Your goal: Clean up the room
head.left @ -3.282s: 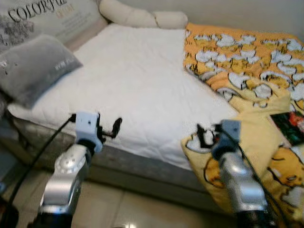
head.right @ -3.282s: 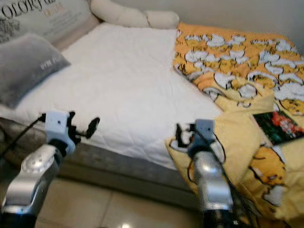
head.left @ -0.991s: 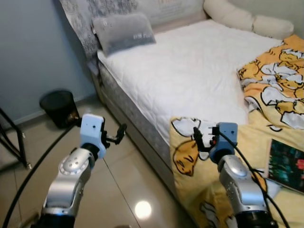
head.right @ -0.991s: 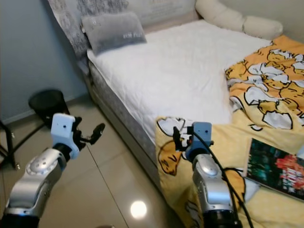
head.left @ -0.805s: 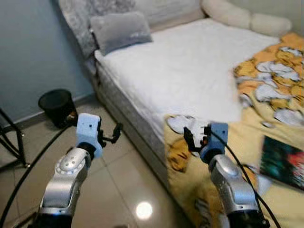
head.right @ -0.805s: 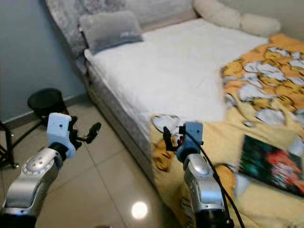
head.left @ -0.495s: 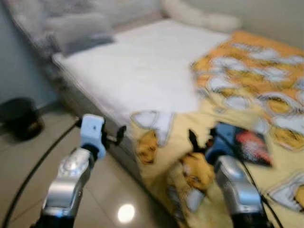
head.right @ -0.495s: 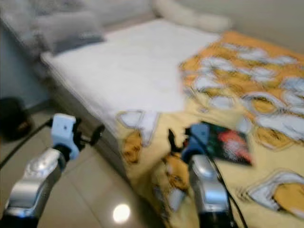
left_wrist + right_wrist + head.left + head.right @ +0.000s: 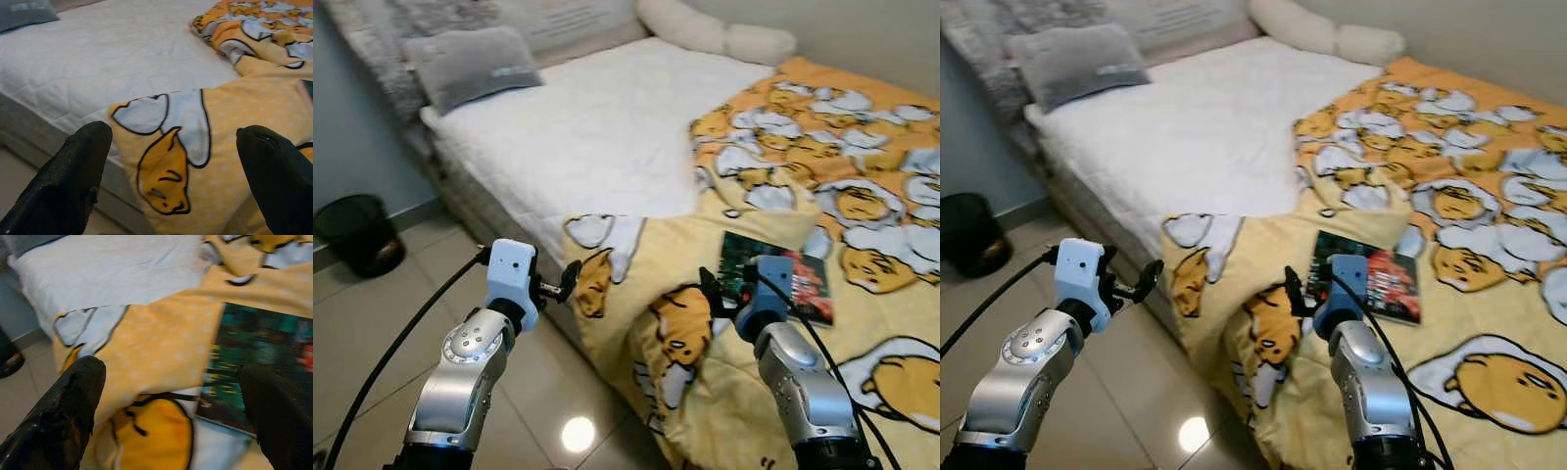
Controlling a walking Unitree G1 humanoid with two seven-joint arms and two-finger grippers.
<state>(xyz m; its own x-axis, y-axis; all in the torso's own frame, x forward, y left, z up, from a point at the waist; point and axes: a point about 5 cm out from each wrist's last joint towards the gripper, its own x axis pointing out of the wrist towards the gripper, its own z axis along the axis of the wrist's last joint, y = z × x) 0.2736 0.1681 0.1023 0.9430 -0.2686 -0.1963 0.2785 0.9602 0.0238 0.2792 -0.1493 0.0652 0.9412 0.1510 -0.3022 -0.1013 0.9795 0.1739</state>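
A book (image 9: 1368,279) lies mid-frame on the rumpled blanket (image 9: 1489,294), likely clutter. My right gripper (image 9: 166,396) gapes released before it; my left gripper (image 9: 171,161) hangs released too.

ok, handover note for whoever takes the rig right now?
Left gripper: open, empty, raised over the floor beside the bed edge.
Right gripper: open, empty, raised over the rumpled yellow cartoon blanket, just short of the book.
Book lies flat on the blanket; grey pillow at the head of the bed; black waste bin on the floor.
Done: nothing visibly. Left: book and blanket.
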